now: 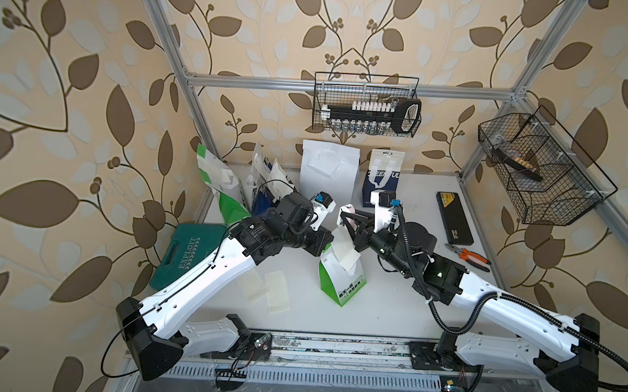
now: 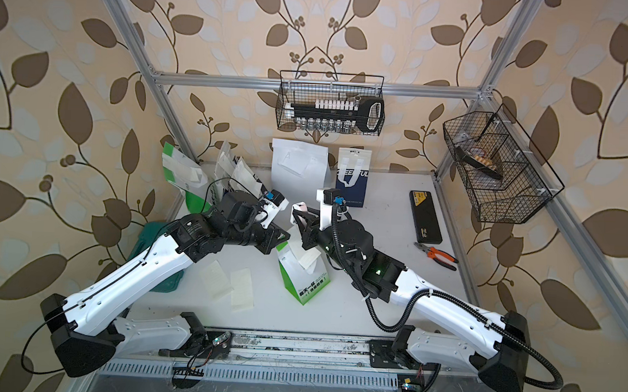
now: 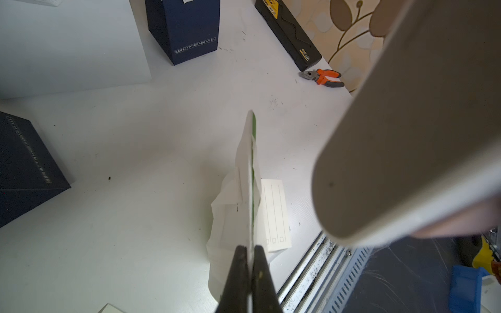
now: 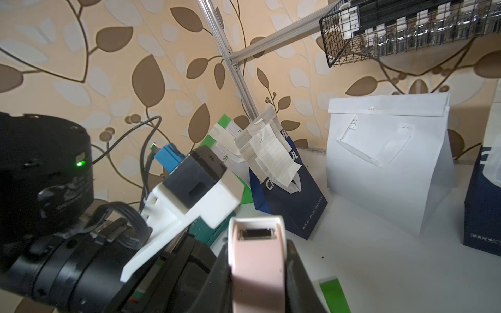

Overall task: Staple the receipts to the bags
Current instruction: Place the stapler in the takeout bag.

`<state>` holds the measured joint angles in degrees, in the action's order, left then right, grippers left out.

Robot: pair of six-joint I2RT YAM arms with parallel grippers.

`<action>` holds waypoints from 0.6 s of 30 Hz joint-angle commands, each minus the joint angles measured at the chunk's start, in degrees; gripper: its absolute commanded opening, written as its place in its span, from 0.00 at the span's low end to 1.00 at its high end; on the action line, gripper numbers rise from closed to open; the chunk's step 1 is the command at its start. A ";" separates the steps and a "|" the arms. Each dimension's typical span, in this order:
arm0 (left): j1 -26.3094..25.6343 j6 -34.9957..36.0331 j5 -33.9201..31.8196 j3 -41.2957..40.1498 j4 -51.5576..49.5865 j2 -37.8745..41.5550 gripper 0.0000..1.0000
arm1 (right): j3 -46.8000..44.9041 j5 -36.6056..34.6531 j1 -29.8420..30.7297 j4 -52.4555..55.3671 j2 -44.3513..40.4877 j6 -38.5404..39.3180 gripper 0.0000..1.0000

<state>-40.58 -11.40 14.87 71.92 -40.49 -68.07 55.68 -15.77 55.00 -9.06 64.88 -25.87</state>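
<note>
A white-and-green bag stands mid-table with a receipt lying against its upper front. My left gripper is shut on the bag's top edge, and the lined receipt hangs beside that edge. My right gripper is shut on a pink stapler. It holds the stapler just behind and above the bag's top. In the left wrist view the stapler is a large blurred shape. Two loose receipts lie flat to the left of the bag.
Other bags stand at the back: white-and-green, navy, plain white and navy-and-white. A teal case lies under the left arm. A black box and orange pliers lie at the right. Wire baskets hang above.
</note>
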 commanded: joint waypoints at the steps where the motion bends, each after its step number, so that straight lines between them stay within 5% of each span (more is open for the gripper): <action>1: -0.43 -1.75 3.22 2.81 0.59 0.62 0.00 | -0.64 -1.63 0.09 -5.30 1.15 1.33 0.00; 18: -0.39 -1.57 5.87 3.10 0.94 1.80 0.00 | 1.11 -1.20 0.17 1.26 4.07 1.17 0.00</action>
<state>-40.58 -12.67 18.26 73.32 -40.60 -67.99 55.46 -16.40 55.00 -9.15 67.77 -25.43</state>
